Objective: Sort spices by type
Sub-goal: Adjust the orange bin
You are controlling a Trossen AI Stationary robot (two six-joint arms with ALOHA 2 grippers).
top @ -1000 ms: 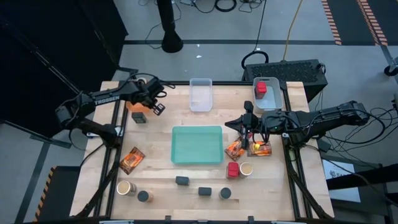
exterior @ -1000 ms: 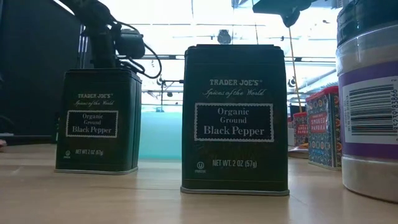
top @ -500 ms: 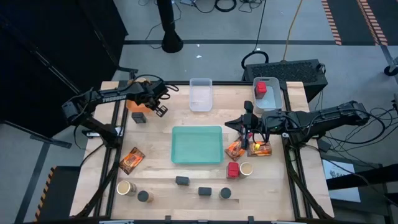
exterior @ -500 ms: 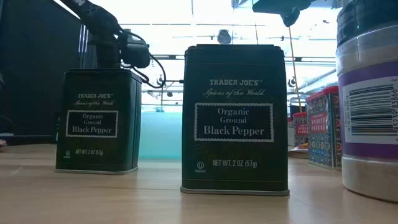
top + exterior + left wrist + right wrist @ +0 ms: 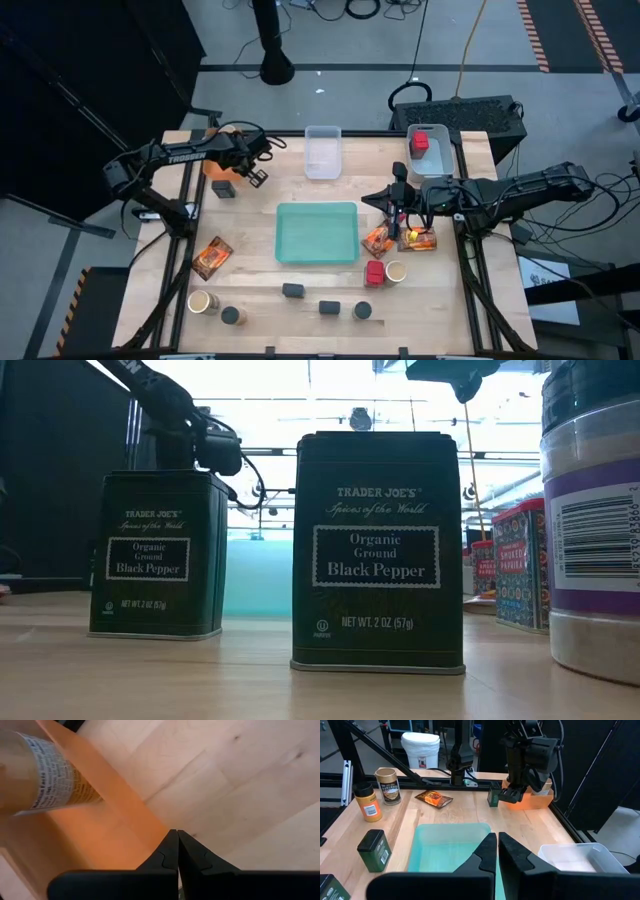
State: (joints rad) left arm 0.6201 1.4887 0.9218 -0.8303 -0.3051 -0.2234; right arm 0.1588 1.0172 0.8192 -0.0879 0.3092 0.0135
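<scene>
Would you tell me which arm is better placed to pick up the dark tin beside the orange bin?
Left: the left gripper is right beside the tin and orange bin, while the right gripper is across the tray.

A pale wooden table (image 5: 450, 300) with visible grain and a smooth matt finish. Two dark green pepper tins (image 5: 378, 550) look like painted metal with a slight sheen. The teal tray (image 5: 317, 232) and clear bin (image 5: 323, 152) look like smooth plastic. The orange bin (image 5: 100, 840) is opaque plastic.
</scene>
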